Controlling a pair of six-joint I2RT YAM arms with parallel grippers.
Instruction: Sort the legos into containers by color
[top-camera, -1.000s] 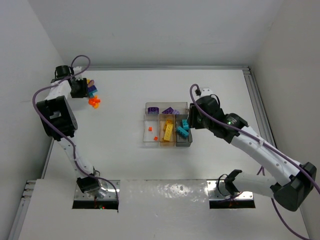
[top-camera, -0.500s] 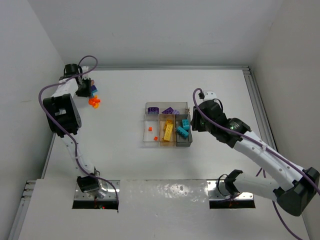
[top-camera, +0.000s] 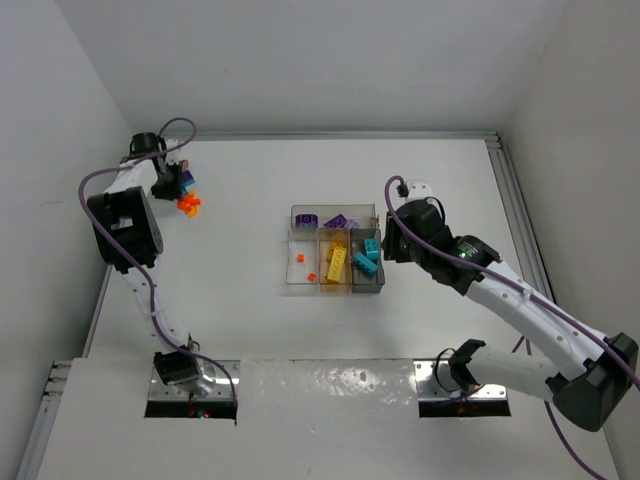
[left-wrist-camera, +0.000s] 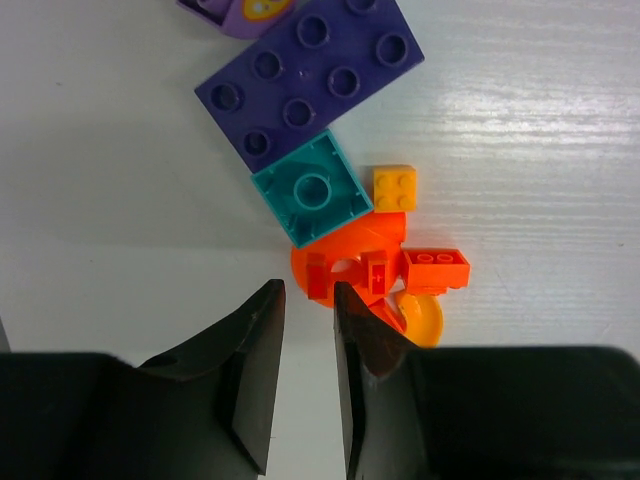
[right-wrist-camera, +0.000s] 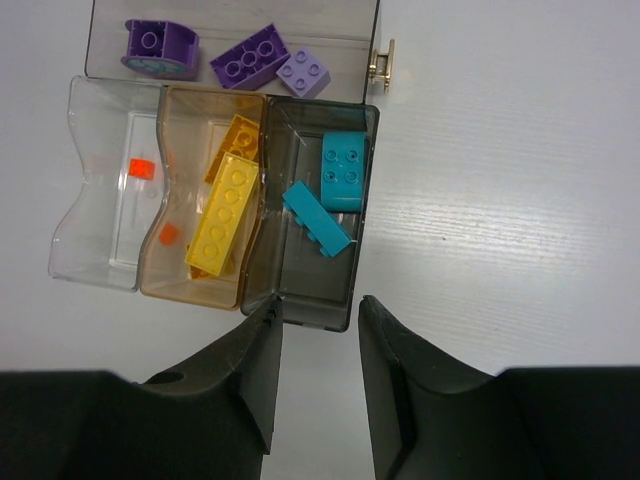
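Loose legos lie at the table's far left (top-camera: 186, 196): a purple plate (left-wrist-camera: 310, 75), a teal brick (left-wrist-camera: 312, 190), a small yellow brick (left-wrist-camera: 395, 187) and an orange cluster (left-wrist-camera: 352, 255). My left gripper (left-wrist-camera: 308, 287) (top-camera: 165, 182) stands at the cluster's near edge, its jaws a narrow slit apart with bare table between them. One fingertip (left-wrist-camera: 345, 300) touches the orange pieces. The containers (right-wrist-camera: 300, 315) (top-camera: 292, 285) hold purple (right-wrist-camera: 248, 68), yellow (right-wrist-camera: 225, 215), teal (right-wrist-camera: 343, 170) and tiny orange (right-wrist-camera: 142, 168) bricks, each colour in its own bin. My right gripper (right-wrist-camera: 320, 303) (top-camera: 394, 240) hovers off the tray's teal-bin corner, open and empty.
A small brass latch (right-wrist-camera: 382, 65) sticks out of the tray's long bin. White walls close in the table on the left (top-camera: 60, 150) and at the back. A metal rail (top-camera: 515, 220) runs along the right edge.
The left gripper's jaws narrowed and it shifted slightly toward the lego pile. The right gripper drew back a little from over the tray toward its right side.
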